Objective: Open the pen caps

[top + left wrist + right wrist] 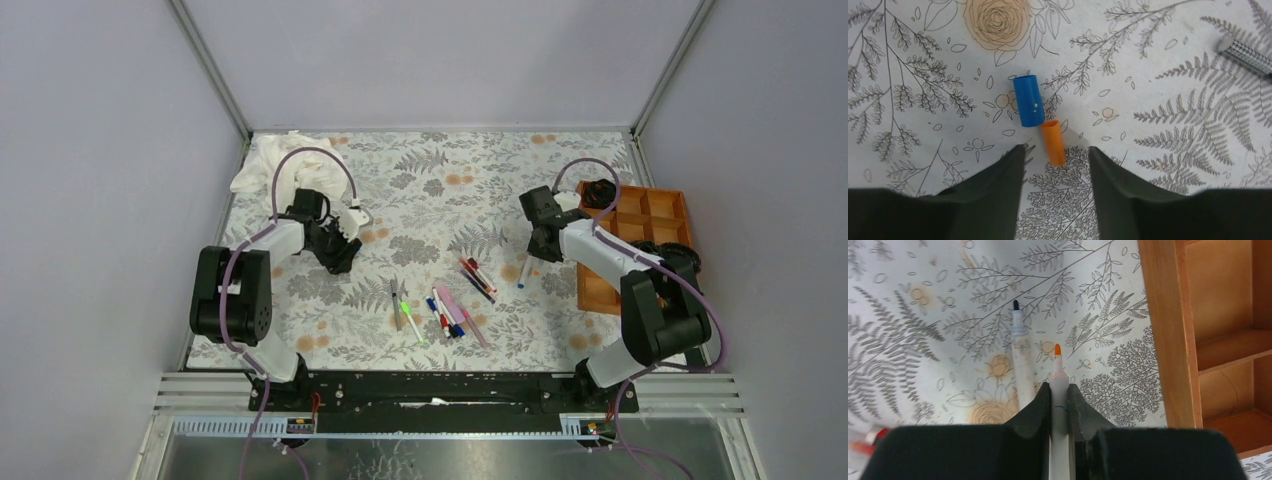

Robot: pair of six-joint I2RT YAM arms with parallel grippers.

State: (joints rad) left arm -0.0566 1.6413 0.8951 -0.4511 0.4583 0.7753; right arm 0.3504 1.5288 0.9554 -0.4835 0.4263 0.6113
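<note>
My left gripper (1056,152) is open and low over the patterned cloth. An orange pen cap (1053,142) lies loose on the cloth just ahead of its fingertips. A blue pen cap (1028,100) lies touching the orange one's far end. My right gripper (1059,390) is shut on a white pen (1058,377) whose bare orange tip points away from me. A second uncapped pen (1020,357) with a dark tip lies on the cloth just left of it. Several more pens (447,305) lie in a loose group in the middle, between my left gripper (340,250) and right gripper (538,245).
A wooden compartment tray (640,230) stands at the right, its rim (1168,335) close beside the right gripper. A crumpled white cloth (272,165) lies at the back left. A grey knurled barrel end (1245,52) shows at the upper right of the left wrist view.
</note>
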